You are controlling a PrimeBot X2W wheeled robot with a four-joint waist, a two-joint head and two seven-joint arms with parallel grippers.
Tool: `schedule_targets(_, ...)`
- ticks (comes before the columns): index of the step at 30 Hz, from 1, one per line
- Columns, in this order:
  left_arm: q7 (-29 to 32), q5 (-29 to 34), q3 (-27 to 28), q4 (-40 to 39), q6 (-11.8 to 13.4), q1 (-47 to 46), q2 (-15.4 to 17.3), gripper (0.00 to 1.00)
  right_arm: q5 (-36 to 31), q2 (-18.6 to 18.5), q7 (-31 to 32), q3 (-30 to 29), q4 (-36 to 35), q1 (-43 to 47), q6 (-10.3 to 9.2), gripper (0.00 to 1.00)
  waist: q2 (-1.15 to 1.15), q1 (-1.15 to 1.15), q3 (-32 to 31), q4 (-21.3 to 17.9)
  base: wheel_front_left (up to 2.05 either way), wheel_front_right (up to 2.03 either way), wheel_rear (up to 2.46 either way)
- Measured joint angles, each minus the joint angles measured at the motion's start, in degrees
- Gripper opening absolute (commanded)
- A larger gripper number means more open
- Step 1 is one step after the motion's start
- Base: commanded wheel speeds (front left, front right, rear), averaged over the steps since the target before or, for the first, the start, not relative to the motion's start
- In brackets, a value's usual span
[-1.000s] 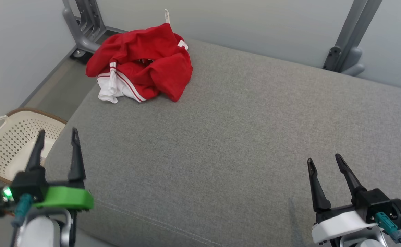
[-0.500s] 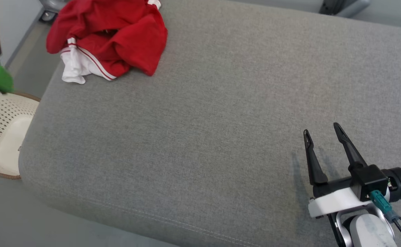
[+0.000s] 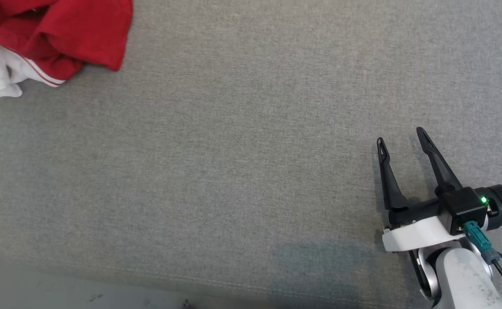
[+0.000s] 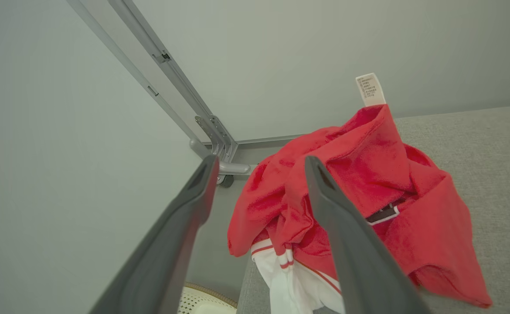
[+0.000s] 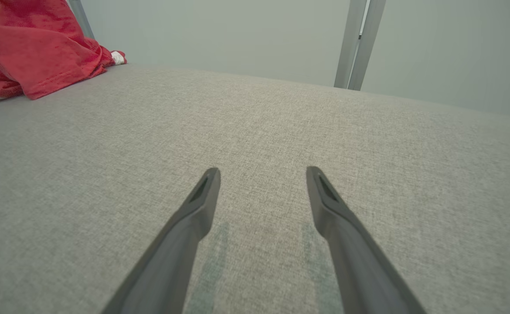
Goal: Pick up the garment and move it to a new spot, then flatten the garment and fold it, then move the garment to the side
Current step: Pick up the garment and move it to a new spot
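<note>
Red garment lay crumpled at the grey cushion's far-left corner. Judged soft, light and limp; best pinched at a raised fold. Left tool gaped empty near it; right tool gaped empty, well apart.

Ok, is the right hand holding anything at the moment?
No, the right hand has its fingers spread apart above the grey cushion, with nothing between them.

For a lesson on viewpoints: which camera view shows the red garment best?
The left wrist view: the garment appears nearly whole, crumpled, with its white trim and label. The head view cuts it off at the upper left corner; the right wrist view shows part at its left edge.
</note>
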Motion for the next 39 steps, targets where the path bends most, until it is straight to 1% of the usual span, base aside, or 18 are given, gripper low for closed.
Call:
schedule_targets(8, 1.66, -3.21, -2.33, 8.29, 0.0, -1.94, 2.58, 1.0, 0.02, 0.01, -0.01, 0.12, -1.24, -0.92, 0.0, 1.0, 0.0, 0.0, 5.36, -3.86, 0.0, 0.0, 0.0)
schedule_targets(12, 1.33, -3.61, -2.23, 11.78, 0.01, -3.13, 3.96, 1.0, 0.02, 0.09, -0.08, 0.24, -1.99, -1.45, 0.01, 1.0, 0.0, 0.0, 7.67, -5.28, 0.0, 0.0, 0.0)
schedule_targets(17, 0.9, -4.15, -1.99, 15.14, 0.74, -4.44, 4.08, 1.0, 0.02, 0.2, -0.25, 0.41, -2.91, -2.14, 0.05, 1.0, 0.0, -0.01, 9.94, -6.65, 0.0, 0.0, 0.0)
schedule_targets(18, 0.74, -4.15, -2.0, 15.57, 0.77, -4.8, 4.12, 0.94, 0.02, 0.25, -0.26, 0.43, -3.04, -2.26, 0.07, 1.0, 0.0, -0.01, 10.26, -6.9, 0.0, 0.0, 0.0)
schedule_targets(19, 0.35, -4.15, -2.04, 16.0, 0.77, -5.08, 4.12, 0.51, 0.02, 0.27, -0.27, 0.43, -3.15, -2.35, 0.07, 1.0, 0.0, -0.01, 10.51, -7.14, 0.0, 0.0, 0.0)
schedule_targets(20, 0.19, -4.15, -2.14, 16.44, 0.77, -5.35, 4.09, 0.27, 0.02, 0.3, -0.32, 0.43, -3.2, -2.44, 0.07, 1.0, 0.0, -0.01, 10.71, -7.36, 0.0, 0.0, 0.0)
schedule_targets(21, -0.26, -4.17, -2.18, 16.81, 0.77, -5.5, 4.08, 0.0, 0.02, 0.31, -0.33, 0.43, -3.2, -2.56, 0.07, 1.0, 0.0, -0.01, 10.83, -7.54, 0.0, 0.0, 0.0)
schedule_targets(30, -4.44, -3.1, -3.9, 17.9, 0.9, -7.42, 4.42, 0.0, 0.84, 0.13, -0.25, 0.45, -1.46, -2.93, 0.05, 1.0, 0.0, -0.01, 8.63, -7.62, 0.0, 0.0, 0.0)
schedule_targets(36, -6.39, -1.31, -6.1, 16.74, 0.83, -10.05, 4.76, 0.0, 1.8, 0.03, -0.14, 0.93, 0.38, -2.53, 0.04, 1.0, 0.0, -0.01, 5.0, -7.43, 0.0, 0.0, 0.0)
schedule_targets(39, -6.93, -0.87, -7.66, 16.25, 0.41, -11.25, 4.56, 0.0, 2.63, 0.02, -0.07, 1.38, 1.19, -2.1, 0.04, 1.0, 0.0, -0.01, 2.48, -7.39, 0.0, 0.0, 0.0)
